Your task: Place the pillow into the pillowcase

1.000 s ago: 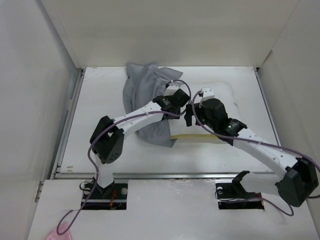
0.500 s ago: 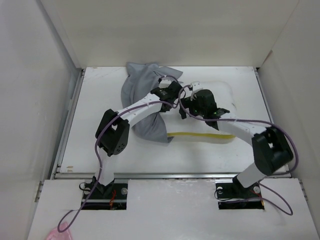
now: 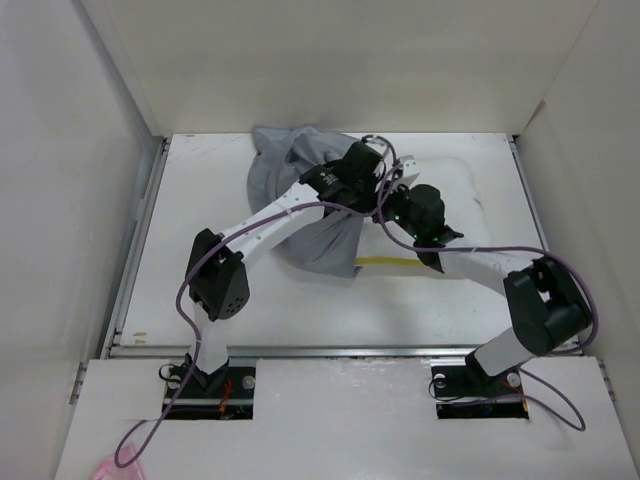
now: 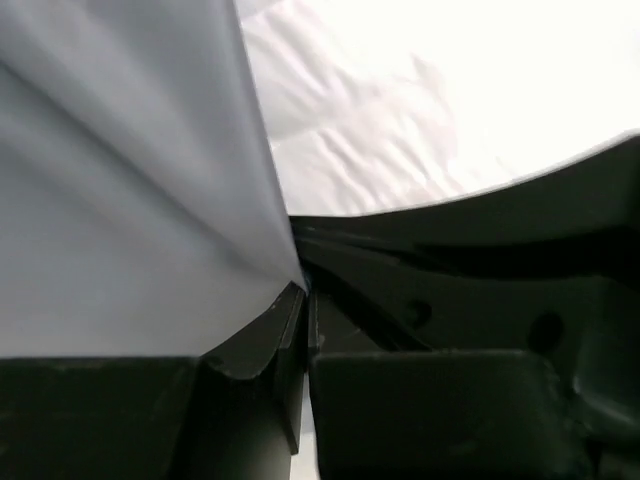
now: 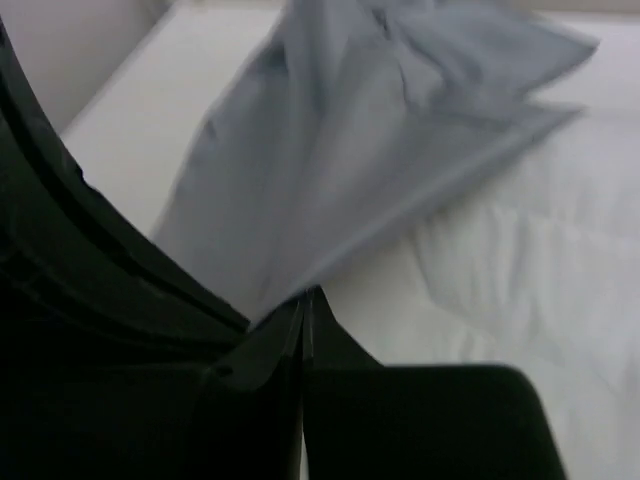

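Pincers clamped on the grey fabric

Both arms reach to the middle of the far half of the table (image 3: 200,210) and meet where the pillowcase (image 3: 290,195) borders the pillow (image 3: 455,195). The pillowcase lies bunched and wrinkled on the left. Its far end is heaped near the back wall, and its near end hangs down over the left end of the pillow. The pillow lies flat on the right half of the table, with its yellow band (image 3: 400,262) running along the near edge and coming out from under the grey cloth. From above it is unclear whether the pillow's left end sits inside the sack or is only draped by it.

In the left wrist view, the left pincer (image 4: 304,295) is clenched. Its jaws are pressed together on a taut fold of the pillowcase that rises up and to the left, and the cream surface of the pillow shows behind it.

In the right wrist view, the right pincer (image 5: 304,300) is likewise clenched, nipping a corner of the same grey fabric. That fabric fans away towards the far side, with the pillow to the right of it and bare table to the left.
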You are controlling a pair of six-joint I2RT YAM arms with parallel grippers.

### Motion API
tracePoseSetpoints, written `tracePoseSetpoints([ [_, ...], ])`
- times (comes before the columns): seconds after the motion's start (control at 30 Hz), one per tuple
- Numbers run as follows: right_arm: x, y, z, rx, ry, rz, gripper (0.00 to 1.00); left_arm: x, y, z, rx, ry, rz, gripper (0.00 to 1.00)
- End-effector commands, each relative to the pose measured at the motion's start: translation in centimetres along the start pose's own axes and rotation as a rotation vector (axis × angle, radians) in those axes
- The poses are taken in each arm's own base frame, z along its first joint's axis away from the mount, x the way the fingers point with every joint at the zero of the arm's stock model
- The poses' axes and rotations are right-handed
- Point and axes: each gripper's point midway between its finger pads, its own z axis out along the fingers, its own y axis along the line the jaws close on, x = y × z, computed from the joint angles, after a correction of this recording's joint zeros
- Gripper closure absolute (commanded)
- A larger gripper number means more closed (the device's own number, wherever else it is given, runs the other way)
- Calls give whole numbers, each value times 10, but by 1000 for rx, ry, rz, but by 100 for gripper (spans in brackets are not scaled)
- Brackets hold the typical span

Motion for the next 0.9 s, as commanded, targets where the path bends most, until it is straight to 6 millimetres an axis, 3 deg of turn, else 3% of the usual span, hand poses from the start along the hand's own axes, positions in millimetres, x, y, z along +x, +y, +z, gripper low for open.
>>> tracePoseSetpoints([
  [0.0, -82, 42, -24, -180, -315, 84, 100, -68, -104, -89, 442, -241, 130, 100],
  [0.03, -100, 45, -32, -211, -405, 101, 100, -72, -112, -98, 487, -249, 136, 100],
  [0.13, -101, 47, -41, -262, -437, 161, 100, -72, -131, -107, 550, -263, 131, 100],
  [0.2, -93, 27, -40, -186, -380, 194, 100, -71, -125, -100, 507, -259, 102, 100],
  [0.23, -101, 2, -40, -90, -381, 213, 97, -74, -114, -96, 467, -268, 77, 100],
  [0.27, -76, -22, -40, 37, -250, 257, 85, -64, -99, -78, 378, -244, 40, 100],
  [0.3, -70, -41, -44, 125, -210, 258, 67, -65, -84, -74, 335, -247, 5, 100],
  [0.33, -79, -72, -52, 267, -217, 276, 51, -67, -66, -69, 299, -243, -26, 100],
  [0.37, -53, -91, -61, 367, -105, 290, 22, -56, -56, -56, 278, -216, -45, 100],
  [0.4, -51, -102, -69, 415, -72, 246, 11, -57, -49, -56, 263, -223, -62, 100],
  [0.47, -46, -133, -99, 618, 4, 237, 0, -52, -48, -55, 261, -217, -62, 100],
  [0.57, -38, -167, -132, 828, 127, 200, 0, -52, -48, -53, 262, -220, -62, 100],
  [0.67, -6, -185, -145, 952, 314, 218, 0, -61, -53, -62, 292, -246, -63, 100],
  [0.8, 48, -209, -131, 941, 467, 294, 0, -67, -57, -61, 304, -256, -53, 100],
  [0.83, 53, -212, -122, 924, 475, 302, 0, -71, -57, -65, 305, -263, -45, 100],
  [0.87, 76, -217, -113, 919, 541, 314, 0, -73, -58, -63, 305, -265, -45, 100],
])
